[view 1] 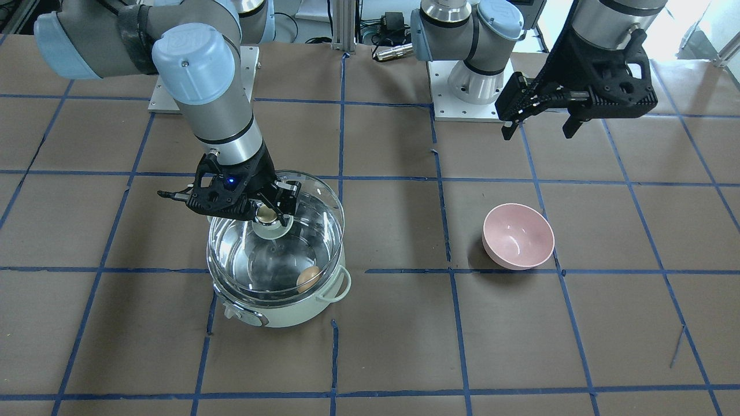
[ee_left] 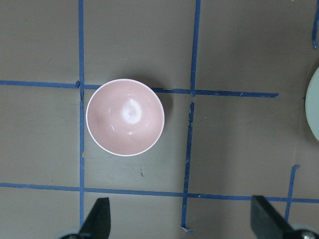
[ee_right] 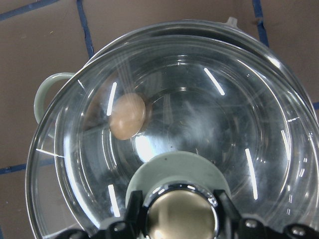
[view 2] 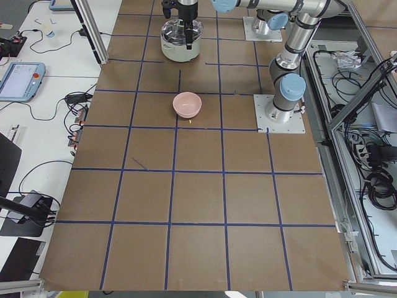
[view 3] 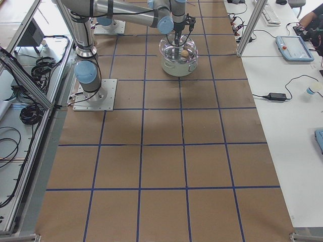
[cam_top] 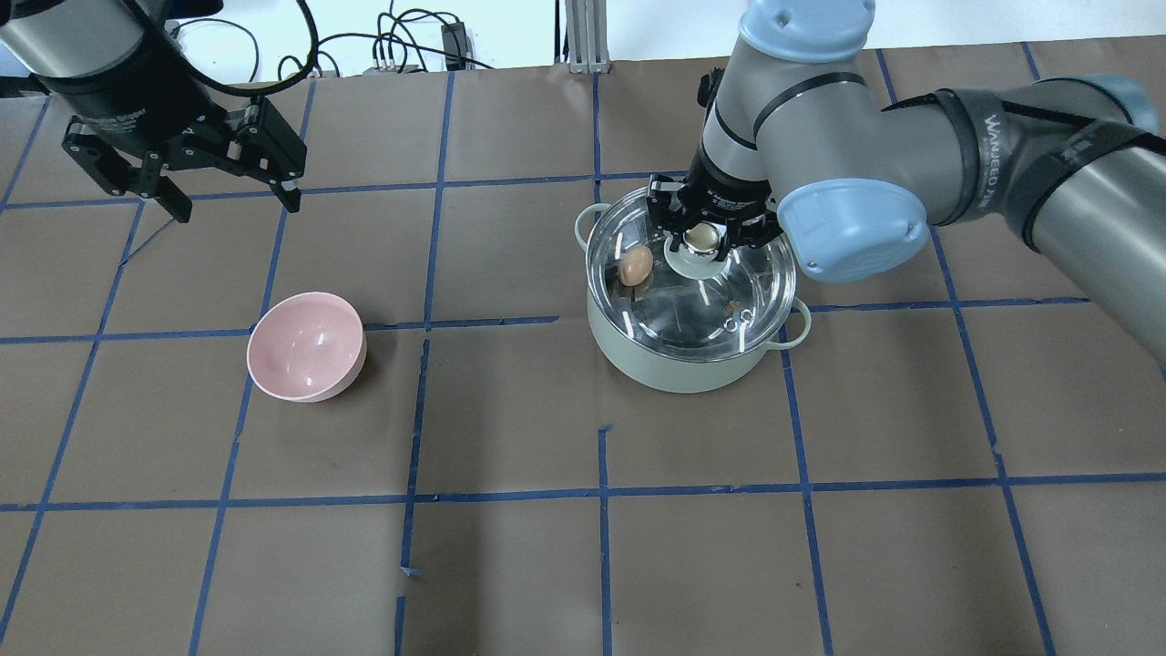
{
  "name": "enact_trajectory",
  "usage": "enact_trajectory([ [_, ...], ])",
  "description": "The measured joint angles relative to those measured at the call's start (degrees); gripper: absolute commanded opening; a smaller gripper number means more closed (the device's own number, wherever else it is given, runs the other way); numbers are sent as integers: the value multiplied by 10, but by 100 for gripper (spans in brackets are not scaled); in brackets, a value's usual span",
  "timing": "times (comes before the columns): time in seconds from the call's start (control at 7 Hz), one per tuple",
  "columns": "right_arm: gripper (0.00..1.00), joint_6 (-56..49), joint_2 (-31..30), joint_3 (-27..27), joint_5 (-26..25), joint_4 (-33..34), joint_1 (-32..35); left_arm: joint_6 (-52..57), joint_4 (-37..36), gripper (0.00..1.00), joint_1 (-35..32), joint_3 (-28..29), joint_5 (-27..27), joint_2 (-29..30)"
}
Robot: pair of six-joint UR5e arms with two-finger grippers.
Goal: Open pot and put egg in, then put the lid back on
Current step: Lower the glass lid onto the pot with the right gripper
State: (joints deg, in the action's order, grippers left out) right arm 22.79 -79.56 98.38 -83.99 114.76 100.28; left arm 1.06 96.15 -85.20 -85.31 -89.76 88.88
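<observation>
Brown paper table with blue tape lines in big squares. Low over the pot, the right gripper, its two black fingers shut tight on the knob of the glass lid, one finger on each side of the shiny gold top. Round see-through lid right under those fingers, over the mouth of the pale green pot and as wide as it. Touching the pot's rim or just above it: cannot tell. Down inside the pot, the egg, small and light brown, on the shiny steel bottom, seen through the glass. Below the right fingers and off to one side of them, close to the pot's wall, near one loop handle. Egg and fingers apart, with the glass between. Well apart from the pot, the left gripper, held up above the table, its fingers spread wide with only air between. On the table below the left fingers, the pink bowl, standing upright, a little ahead of the fingertips in the wrist view. Bowl and pot well apart, each one under its own gripper.
</observation>
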Motion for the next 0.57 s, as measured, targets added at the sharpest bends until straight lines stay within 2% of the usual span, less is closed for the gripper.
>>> enact_trajectory([
  [0.57, 40, -9, 4, 0, -1, 2, -1, 0, 0, 100, 0, -1, 4, -1],
])
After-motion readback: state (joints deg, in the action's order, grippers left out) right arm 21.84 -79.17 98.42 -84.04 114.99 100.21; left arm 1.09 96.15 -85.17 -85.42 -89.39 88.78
